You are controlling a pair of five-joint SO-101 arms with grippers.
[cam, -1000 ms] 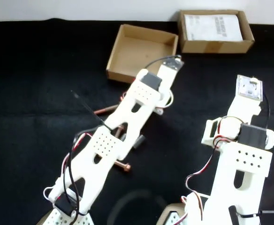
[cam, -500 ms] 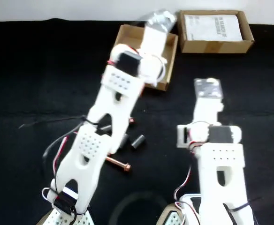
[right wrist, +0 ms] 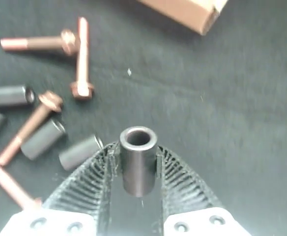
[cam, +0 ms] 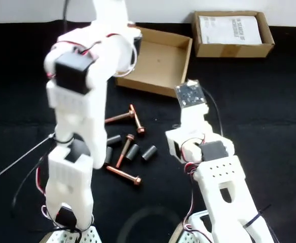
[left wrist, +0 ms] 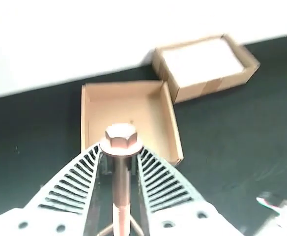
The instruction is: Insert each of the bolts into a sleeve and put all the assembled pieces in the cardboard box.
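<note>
**Bolt and sleeve gripped, one in each pincer**

The black table (cam: pixel 269 101) was spread beneath both arms; the left arm (cam: pixel 79 96) was reared up tall in the high view, and the right arm (cam: pixel 216 172) was stretched low toward the middle of the table. The cardboard box (left wrist: pixel 126 105) was seen lying open straight ahead of the left pincer (left wrist: pixel 120 148); a second box (left wrist: pixel 205 64), lined with a white sheet, was set farther from that pincer, beyond the first box and off to one side.

The left pincer was closed narrowly on a copper bolt (left wrist: pixel 121 137); the hexagonal head was held at the fingertips and the shank was run back between the ribbed fingers. The right pincer (right wrist: pixel 137 147) was clamped on a dark sleeve (right wrist: pixel 137 169); its open bore was turned away from the wrist, just past the fingertips.

Four loose bolts (right wrist: pixel 81 54) were scattered on the table ahead of the right pincer and to one side; two of them were laid with the head of one against the shank of the other. Four loose sleeves (right wrist: pixel 43 140) were strewn among those bolts; the nearest was found just beside one finger of the right pincer.
</note>
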